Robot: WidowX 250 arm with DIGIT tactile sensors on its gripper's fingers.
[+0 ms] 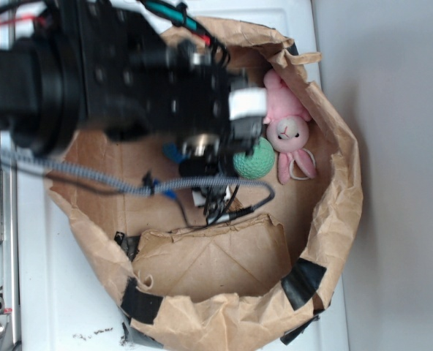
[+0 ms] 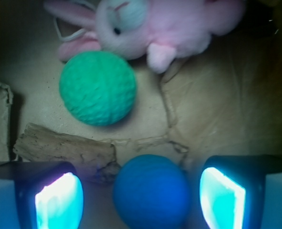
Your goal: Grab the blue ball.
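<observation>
The blue ball [image 2: 151,191] lies on the brown paper floor between my two fingers, with a gap on each side. My gripper [image 2: 141,198] is open; its glowing pads [image 2: 59,202] stand left and right of the ball without touching it. In the exterior view the arm hangs over the paper bag [image 1: 326,241]; only a sliver of the blue ball [image 1: 173,153] shows beside the gripper [image 1: 199,157], whose fingertips are hidden by the arm's body.
A mint-green ball [image 2: 97,88] [image 1: 256,159] lies just beyond the blue one. A pink plush rabbit [image 2: 146,28] [image 1: 288,131] rests behind it against the bag wall. A folded paper flap [image 2: 65,150] sits left of the blue ball.
</observation>
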